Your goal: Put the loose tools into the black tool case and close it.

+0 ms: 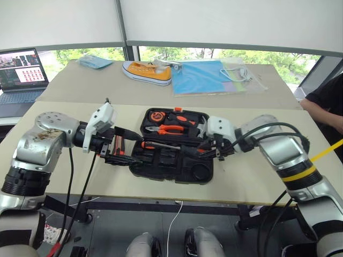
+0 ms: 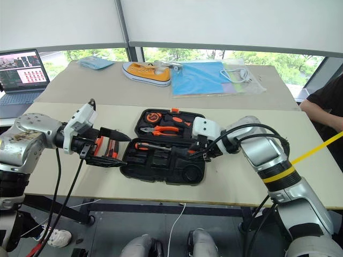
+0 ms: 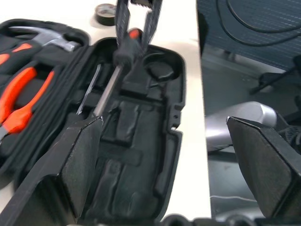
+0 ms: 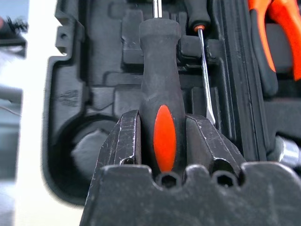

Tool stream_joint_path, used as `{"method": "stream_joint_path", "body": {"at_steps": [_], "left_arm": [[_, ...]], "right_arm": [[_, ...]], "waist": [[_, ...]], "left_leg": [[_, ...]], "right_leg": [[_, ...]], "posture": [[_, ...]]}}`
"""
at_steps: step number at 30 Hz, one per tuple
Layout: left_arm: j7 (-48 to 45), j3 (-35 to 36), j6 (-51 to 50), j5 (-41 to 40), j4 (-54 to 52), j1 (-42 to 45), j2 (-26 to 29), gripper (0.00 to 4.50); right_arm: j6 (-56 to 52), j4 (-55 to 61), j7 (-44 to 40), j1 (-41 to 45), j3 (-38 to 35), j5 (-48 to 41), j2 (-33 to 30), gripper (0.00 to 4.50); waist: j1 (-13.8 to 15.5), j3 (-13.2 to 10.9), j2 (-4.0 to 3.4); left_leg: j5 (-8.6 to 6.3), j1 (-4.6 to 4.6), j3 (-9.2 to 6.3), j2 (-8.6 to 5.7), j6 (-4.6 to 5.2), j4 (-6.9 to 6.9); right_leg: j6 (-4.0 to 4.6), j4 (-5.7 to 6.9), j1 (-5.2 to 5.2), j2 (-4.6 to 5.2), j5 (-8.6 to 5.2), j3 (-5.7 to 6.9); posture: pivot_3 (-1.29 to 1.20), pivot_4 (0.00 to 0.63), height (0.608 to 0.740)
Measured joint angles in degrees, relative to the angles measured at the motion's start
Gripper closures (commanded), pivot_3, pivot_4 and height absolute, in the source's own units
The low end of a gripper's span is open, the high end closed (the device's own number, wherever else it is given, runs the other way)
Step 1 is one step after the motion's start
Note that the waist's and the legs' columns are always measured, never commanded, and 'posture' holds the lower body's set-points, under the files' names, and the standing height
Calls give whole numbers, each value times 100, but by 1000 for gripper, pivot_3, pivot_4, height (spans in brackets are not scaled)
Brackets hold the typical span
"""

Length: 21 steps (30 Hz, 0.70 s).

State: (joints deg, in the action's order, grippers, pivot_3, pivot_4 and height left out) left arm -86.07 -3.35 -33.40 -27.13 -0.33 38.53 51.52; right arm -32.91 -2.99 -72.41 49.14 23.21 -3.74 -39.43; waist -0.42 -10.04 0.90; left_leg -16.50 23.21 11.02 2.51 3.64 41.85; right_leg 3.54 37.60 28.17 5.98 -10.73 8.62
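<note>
Holding a black-and-orange screwdriver [image 4: 162, 117] by its handle, the right claw [image 4: 162, 141] is pinched on it over the near half of the open black tool case [image 1: 177, 171], shaft pointing across the moulded recesses. Another slim screwdriver [image 4: 205, 75] already lies in a slot just beside it. Pliers [image 1: 170, 128] and hammer [image 1: 202, 124] sit in the far half. Left claw [image 3: 164, 155] spread wide, empty, hovering at the case's left end, with orange-black tools [image 2: 104, 147] on the tabletop [image 1: 300, 176] under it. Small dark tape roll [image 3: 106, 13] rests on the tabletop beyond the case.

Risks, as judged:
- Shaft not lined up with its recess: release would leave it riding high, so the lid can't shut.
- Tip could knock the seated slim screwdriver out of its slot.
- Pushing down off-centre may slide or tip the case; nothing braces it.
- 2 claws close over 1 case: collision if left moves in.
</note>
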Motion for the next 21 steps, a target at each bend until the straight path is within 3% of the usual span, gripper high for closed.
{"method": "stream_joint_path", "body": {"at_steps": [12, 14, 21], "left_arm": [[183, 1, -9, -7, -118, -15, -31, 0], [210, 1, -9, -7, -117, -14, -33, 0], [226, 0, -9, -7, -111, -7, -70, 0]], "right_arm": [[249, -297, 0, 43, 299, 305, 224, 3494], [253, -317, 1, 43, 303, 311, 245, 2464], [198, -303, 50, 46, 286, 273, 415, 181]], "waist": [[-68, 0, 2], [-64, 0, 2], [-60, 0, 2]], "left_leg": [[2, -13, 3, 9, -1, 0], [2, -13, 3, 9, -2, 0], [2, -13, 3, 9, -1, 1]], "right_leg": [[-2, 14, -1, -4, -3, -4], [-2, 14, -1, -4, -3, -4], [-2, 14, -2, -4, -3, -4]], "posture": [[0, 150, 718], [0, 150, 718], [0, 150, 718]]}}
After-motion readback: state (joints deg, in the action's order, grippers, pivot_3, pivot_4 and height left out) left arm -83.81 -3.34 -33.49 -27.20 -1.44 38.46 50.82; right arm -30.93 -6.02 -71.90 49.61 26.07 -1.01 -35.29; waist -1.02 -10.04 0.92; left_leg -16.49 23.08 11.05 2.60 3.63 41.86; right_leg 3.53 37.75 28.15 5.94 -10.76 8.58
